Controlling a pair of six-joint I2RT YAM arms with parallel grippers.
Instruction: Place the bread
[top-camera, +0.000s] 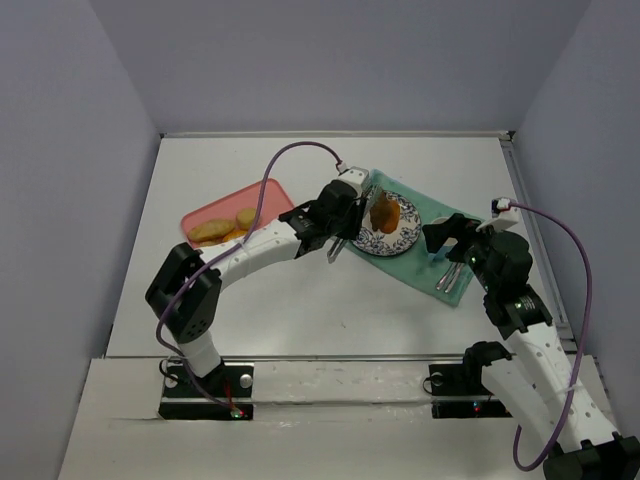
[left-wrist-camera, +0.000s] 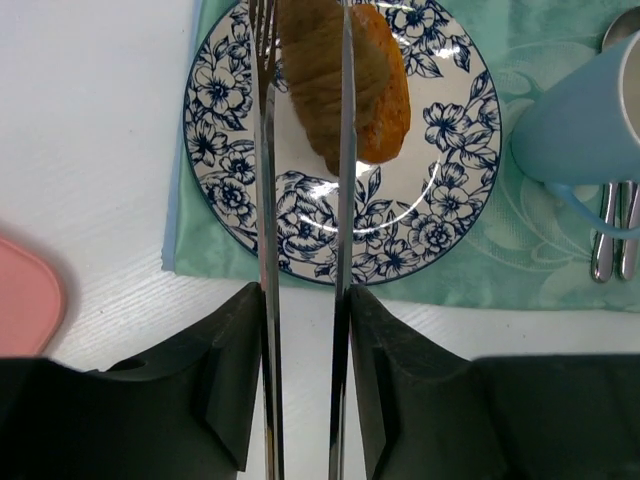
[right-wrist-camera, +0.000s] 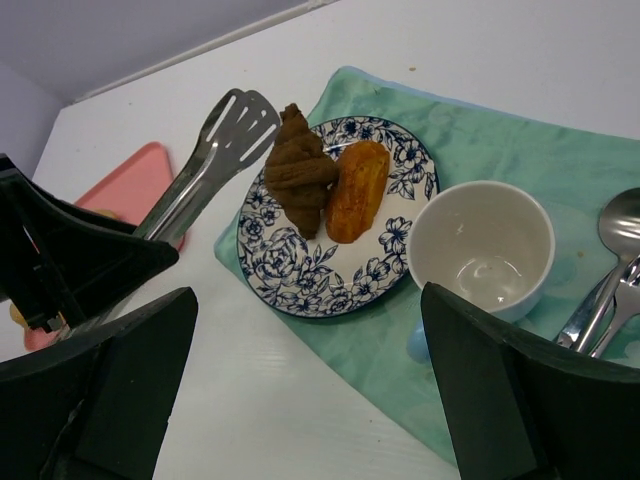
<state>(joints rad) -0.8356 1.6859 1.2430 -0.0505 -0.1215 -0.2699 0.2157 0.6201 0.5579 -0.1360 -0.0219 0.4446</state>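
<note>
My left gripper (top-camera: 335, 215) is partly open around metal tongs (left-wrist-camera: 268, 200) and holds them over the flowered plate (left-wrist-camera: 225, 120). A brown croissant (left-wrist-camera: 312, 80) sits between the two tong blades and rests on the plate against an orange bread roll (left-wrist-camera: 385, 90). I cannot tell whether the blades still press it. In the right wrist view the croissant (right-wrist-camera: 297, 170) and roll (right-wrist-camera: 358, 188) lie side by side on the plate (right-wrist-camera: 300, 275), with the tongs (right-wrist-camera: 215, 150) at their left. My right gripper (right-wrist-camera: 310, 390) is open and empty, near the plate's right side (top-camera: 447, 235).
A green cloth (left-wrist-camera: 500, 260) lies under the plate. A pale blue cup (right-wrist-camera: 480, 245) and spoons (right-wrist-camera: 615, 225) sit on it to the right. A pink tray (top-camera: 215, 208) with more bread (top-camera: 215, 230) lies at the left.
</note>
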